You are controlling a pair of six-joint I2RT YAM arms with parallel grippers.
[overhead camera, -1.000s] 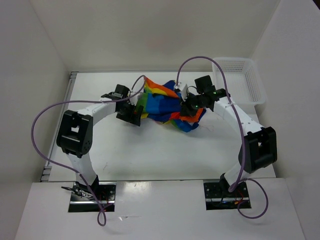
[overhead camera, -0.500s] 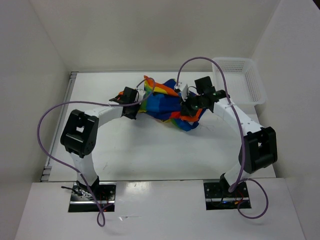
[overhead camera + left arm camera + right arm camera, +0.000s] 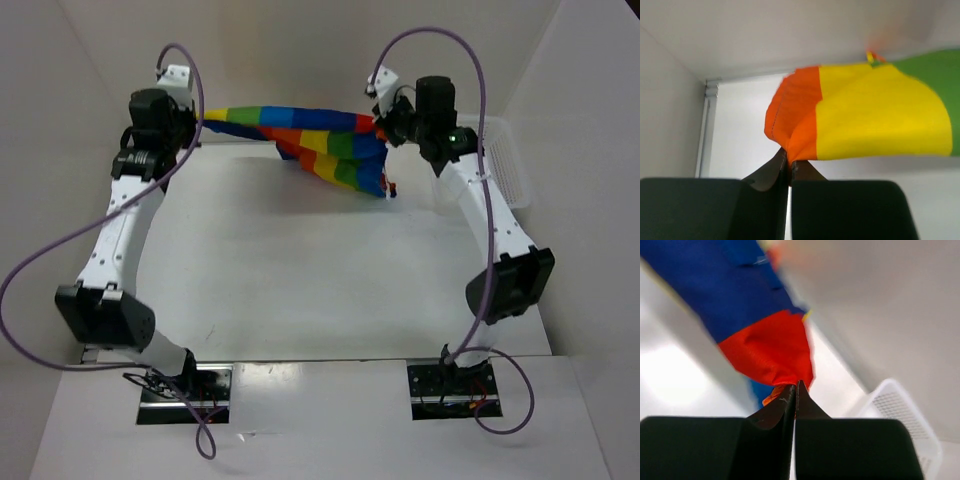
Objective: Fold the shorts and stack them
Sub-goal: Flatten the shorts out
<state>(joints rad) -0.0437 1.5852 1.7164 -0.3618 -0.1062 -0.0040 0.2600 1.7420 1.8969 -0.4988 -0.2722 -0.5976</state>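
Note:
The rainbow-striped shorts (image 3: 305, 135) hang in the air above the far part of the table, stretched between both raised arms. My left gripper (image 3: 195, 118) is shut on the shorts' left end; in the left wrist view its jaws (image 3: 788, 161) pinch an orange fold, with yellow and green fabric (image 3: 880, 115) spreading to the right. My right gripper (image 3: 380, 122) is shut on the right end, where the red and blue cloth (image 3: 767, 347) meets the closed jaws (image 3: 795, 387). The lower part of the shorts sags toward the table under the right gripper.
A white mesh basket (image 3: 505, 160) stands at the table's far right, partly behind the right arm, also seen as the basket (image 3: 900, 415) in the right wrist view. White walls enclose the table (image 3: 300, 280) on three sides. Purple cables loop off both arms.
The left gripper closed on the shorts' left edge. Both arms then rose high and drew apart, lifting the crumpled shorts off the table and stretching them out.

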